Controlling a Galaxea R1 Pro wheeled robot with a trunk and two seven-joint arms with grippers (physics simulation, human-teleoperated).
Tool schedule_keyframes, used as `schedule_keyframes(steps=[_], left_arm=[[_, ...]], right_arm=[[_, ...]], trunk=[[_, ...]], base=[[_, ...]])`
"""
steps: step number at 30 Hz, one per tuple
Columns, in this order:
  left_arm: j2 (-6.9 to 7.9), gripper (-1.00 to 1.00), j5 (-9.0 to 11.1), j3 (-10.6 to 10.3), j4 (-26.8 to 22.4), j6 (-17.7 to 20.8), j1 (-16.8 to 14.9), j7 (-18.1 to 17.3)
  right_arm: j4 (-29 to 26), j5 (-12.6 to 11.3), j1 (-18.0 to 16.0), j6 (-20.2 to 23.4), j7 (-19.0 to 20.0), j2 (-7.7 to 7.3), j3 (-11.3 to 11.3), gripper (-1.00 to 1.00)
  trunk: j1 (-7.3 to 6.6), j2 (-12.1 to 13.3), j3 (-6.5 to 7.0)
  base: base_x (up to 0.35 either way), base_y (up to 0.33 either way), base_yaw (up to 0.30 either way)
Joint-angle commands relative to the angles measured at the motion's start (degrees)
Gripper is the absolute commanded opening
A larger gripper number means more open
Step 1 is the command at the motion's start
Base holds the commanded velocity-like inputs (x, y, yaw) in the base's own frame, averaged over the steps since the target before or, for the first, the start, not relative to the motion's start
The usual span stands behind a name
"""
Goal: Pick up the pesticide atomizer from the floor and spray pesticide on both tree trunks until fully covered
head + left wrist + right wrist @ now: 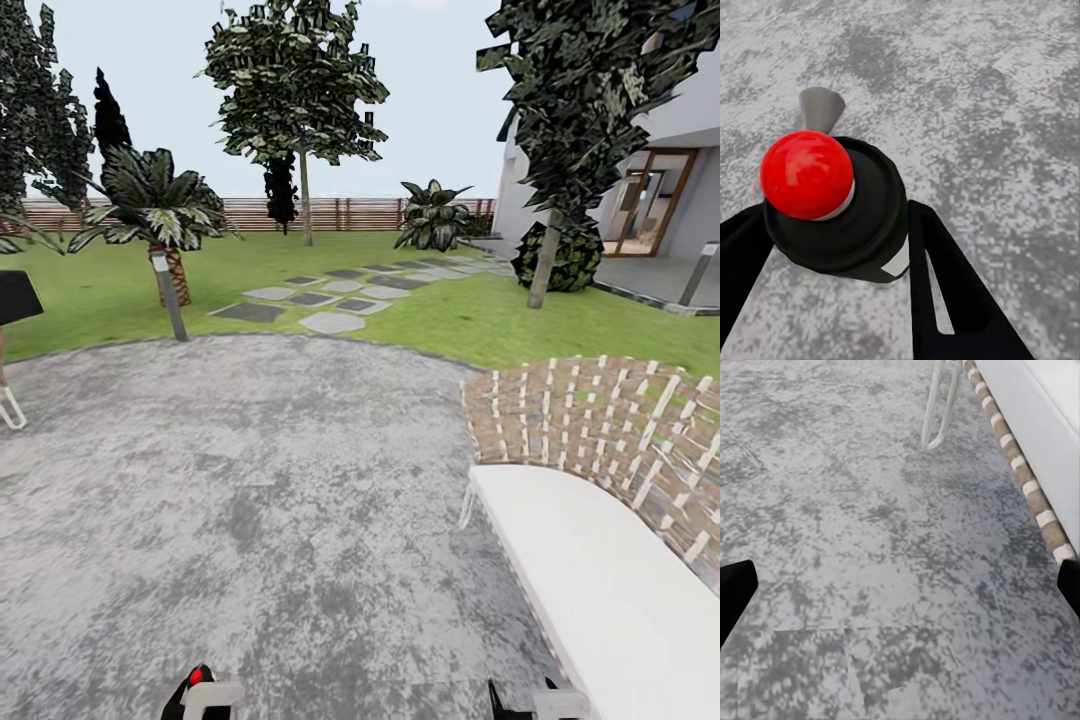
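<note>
Grey speckled patio (250,480) is taking up most of the ground under the robot, with the lawn (470,310) and stepping stones (330,295) lying beyond it and the two pale-trunked trees (nearer trunk (543,265), farther trunk (305,205)) standing out on the grass. Left gripper (840,247) is clamping the pesticide atomizer (832,202) between its fingers, red knob up, while the right gripper (900,585) is hanging wide open over bare stone. I'd be driving toward the nearer trunk keeping the can upright, and swinging clear of the woven lounger (600,480) crowding the right side and the lamp post (168,295) by the short palm (155,210).

Grey speckled patio (870,532) below the right hand (900,585), fingertips (733,589) wide apart; a woven chair's edge (1024,480) and white leg (937,412) beyond.
</note>
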Motion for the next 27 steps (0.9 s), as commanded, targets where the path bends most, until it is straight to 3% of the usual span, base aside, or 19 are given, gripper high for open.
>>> schedule_keyframes(steps=[1,11,21,27], left_arm=[[0.01,-1.00,0.0,0.0,0.0,0.0,0.0,0.0],[0.04,-1.00,0.0,0.0,0.0,0.0,0.0,0.0],[0.04,-1.00,0.0,0.0,0.0,0.0,0.0,0.0],[0.03,-1.00,0.0,0.0,0.0,0.0,0.0,0.0]], right_arm=[[0.0,0.0,0.0,0.0,0.0,0.00,0.0,1.00],[0.0,0.0,0.0,0.0,0.0,0.00,0.0,1.00],[0.0,0.0,0.0,0.0,0.0,0.01,0.0,1.00],[0.0,0.0,0.0,0.0,0.1,0.01,0.0,1.00]], trunk=[[0.00,0.0,0.00],[0.00,0.0,0.00],[0.00,0.0,0.00],[0.00,0.0,0.00]], base=[[0.339,0.000,0.000],[0.339,0.000,0.003],[0.339,0.000,0.206],[0.339,0.000,0.064]])
